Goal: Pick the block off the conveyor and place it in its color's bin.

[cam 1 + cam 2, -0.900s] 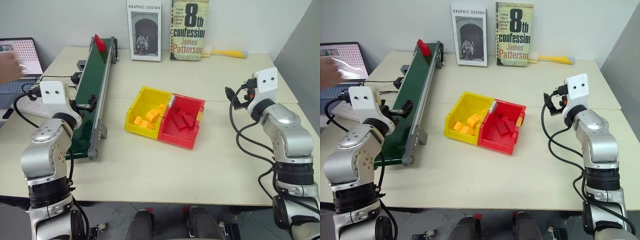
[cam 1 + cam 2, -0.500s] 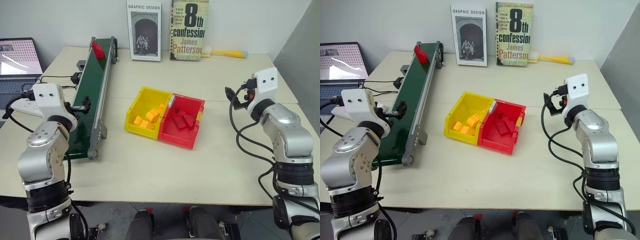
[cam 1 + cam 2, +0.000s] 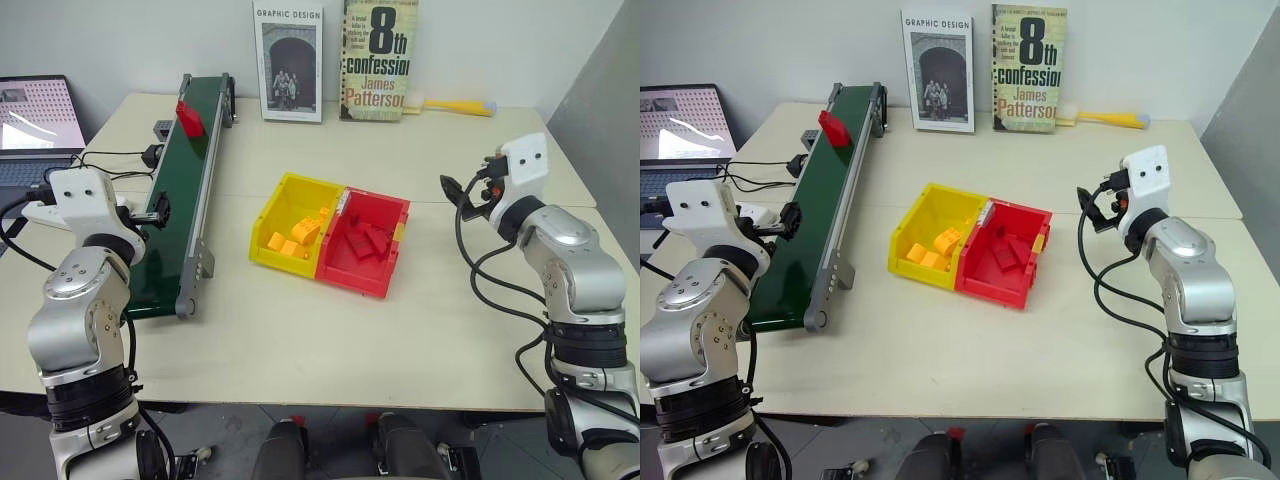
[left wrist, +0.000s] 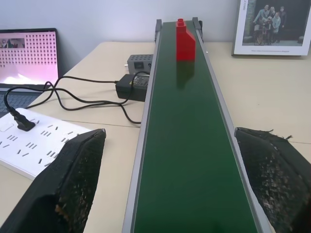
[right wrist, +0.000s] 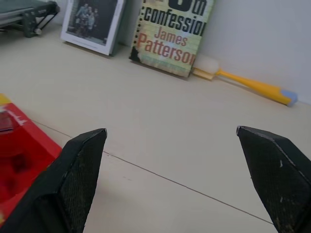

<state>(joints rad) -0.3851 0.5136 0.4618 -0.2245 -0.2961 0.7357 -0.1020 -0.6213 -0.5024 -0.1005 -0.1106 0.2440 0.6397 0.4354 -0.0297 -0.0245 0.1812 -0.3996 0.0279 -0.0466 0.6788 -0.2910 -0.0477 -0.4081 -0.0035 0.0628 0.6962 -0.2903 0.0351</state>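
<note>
Small red plastic toy brick (image 4: 185, 40) upright on long dark green belt conveyor (image 3: 180, 190), upper left. Likely light, rigid, slick; pinch flat sides. Left gripper (image 4: 177, 187) wide, empty; right gripper (image 5: 180, 182) wide, empty.

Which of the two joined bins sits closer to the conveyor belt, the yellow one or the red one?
The yellow bin. It is the half facing the conveyor, while the red bin joins its far side, toward the right claw.
</note>
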